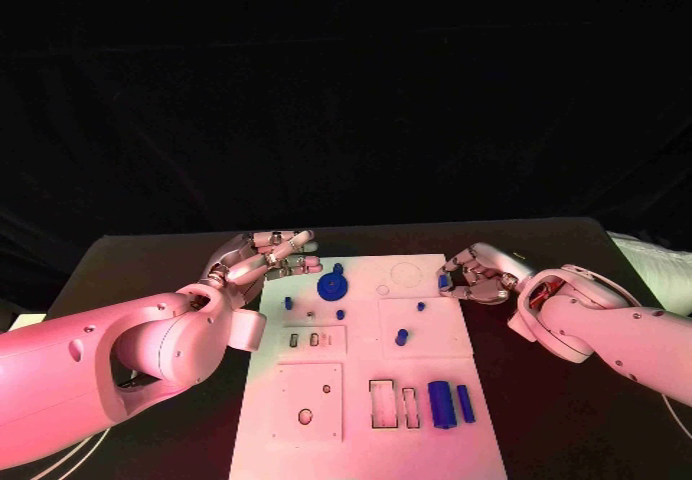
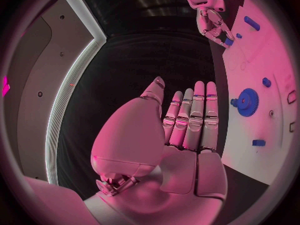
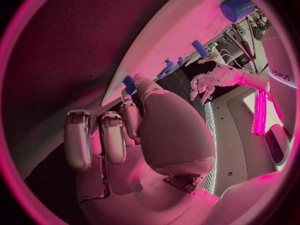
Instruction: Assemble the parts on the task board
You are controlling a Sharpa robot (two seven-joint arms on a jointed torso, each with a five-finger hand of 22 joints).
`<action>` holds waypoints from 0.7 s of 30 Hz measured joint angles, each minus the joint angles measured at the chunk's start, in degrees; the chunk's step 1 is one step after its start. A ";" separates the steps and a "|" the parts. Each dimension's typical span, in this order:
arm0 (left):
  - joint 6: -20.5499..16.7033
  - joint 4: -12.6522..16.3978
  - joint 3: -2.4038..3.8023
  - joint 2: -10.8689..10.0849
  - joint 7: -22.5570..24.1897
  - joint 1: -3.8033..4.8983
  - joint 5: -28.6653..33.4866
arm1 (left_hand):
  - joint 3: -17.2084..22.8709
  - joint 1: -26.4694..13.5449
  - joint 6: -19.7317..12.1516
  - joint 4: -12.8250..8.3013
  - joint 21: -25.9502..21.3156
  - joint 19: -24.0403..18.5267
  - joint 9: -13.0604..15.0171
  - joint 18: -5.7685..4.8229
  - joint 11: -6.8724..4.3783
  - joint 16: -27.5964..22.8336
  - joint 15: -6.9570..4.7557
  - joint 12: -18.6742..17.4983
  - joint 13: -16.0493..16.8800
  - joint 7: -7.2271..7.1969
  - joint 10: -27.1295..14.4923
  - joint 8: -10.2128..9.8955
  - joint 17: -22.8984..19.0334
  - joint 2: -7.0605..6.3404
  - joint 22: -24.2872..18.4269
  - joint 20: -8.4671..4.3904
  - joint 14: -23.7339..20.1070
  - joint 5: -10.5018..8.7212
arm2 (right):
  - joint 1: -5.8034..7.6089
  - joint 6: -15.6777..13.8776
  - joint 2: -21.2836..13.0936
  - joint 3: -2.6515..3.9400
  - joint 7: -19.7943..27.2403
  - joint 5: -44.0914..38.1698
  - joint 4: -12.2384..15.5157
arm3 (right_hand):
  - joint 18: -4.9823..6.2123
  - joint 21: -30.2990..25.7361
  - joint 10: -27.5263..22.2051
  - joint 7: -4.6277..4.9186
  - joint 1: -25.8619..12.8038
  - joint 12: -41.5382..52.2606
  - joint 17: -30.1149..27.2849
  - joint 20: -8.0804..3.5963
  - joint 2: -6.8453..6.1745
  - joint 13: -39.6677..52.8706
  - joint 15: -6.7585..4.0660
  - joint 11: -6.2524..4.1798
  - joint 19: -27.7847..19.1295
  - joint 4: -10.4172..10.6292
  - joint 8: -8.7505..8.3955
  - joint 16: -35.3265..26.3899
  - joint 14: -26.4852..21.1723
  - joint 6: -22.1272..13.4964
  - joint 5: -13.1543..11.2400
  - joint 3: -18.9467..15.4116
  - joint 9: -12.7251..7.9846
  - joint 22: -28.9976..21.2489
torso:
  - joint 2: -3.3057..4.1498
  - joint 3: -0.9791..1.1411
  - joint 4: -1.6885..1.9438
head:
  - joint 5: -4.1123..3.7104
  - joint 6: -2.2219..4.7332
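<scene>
Head view: silver left hand open beside the white task board (fingers straight); silver right hand pinches a small blue peg

One piece of writing can be read partly: in the right wrist view, dark letters on the white robot body look like "SHARPA", but they are small and bent

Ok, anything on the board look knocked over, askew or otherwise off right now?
Nothing stands out. The task board lies flat, the blue gear sits at its far end and two blue cylinders lie side by side near its near right corner.
</scene>
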 measured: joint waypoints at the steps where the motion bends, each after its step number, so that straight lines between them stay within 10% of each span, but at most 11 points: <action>1: 0.00 0.00 0.00 0.00 0.00 0.00 0.00 | 0.00 0.00 0.00 0.00 0.00 0.00 0.00 0.00 0.00 0.00 0.00 0.00 0.00 0.00 0.00 0.00 0.00 0.00 0.00 0.00 0.00 0.00 | 0.00 0.03 0.04 0.00 0.00 -0.03 -0.05 | 0.00 0.00 0.00 -0.05 0.01 0.00 0.01 0.00 0.01 0.00 -0.05 0.00 0.00 -0.02 0.00 0.00 0.05 0.32 0.00 0.02 0.00 0.00 | -0.01 0.01 0.00 | 0.00 -0.02; 21: 0.00 -0.13 0.00 -0.02 -0.05 0.00 0.00 | 0.00 0.00 0.00 0.00 0.00 0.00 0.00 0.00 0.00 0.00 0.00 0.00 0.00 0.00 0.00 0.00 -0.01 0.00 0.01 0.00 0.00 0.00 | -0.01 -2.16 0.60 0.45 -0.43 -0.54 0.09 | 0.00 0.24 0.83 -1.01 -0.76 1.33 0.00 -1.48 1.96 -0.05 -1.75 -1.84 0.02 -2.21 1.82 0.22 0.10 4.49 -1.69 2.71 0.43 -0.01 | -0.04 0.01 0.04 | 0.01 -0.18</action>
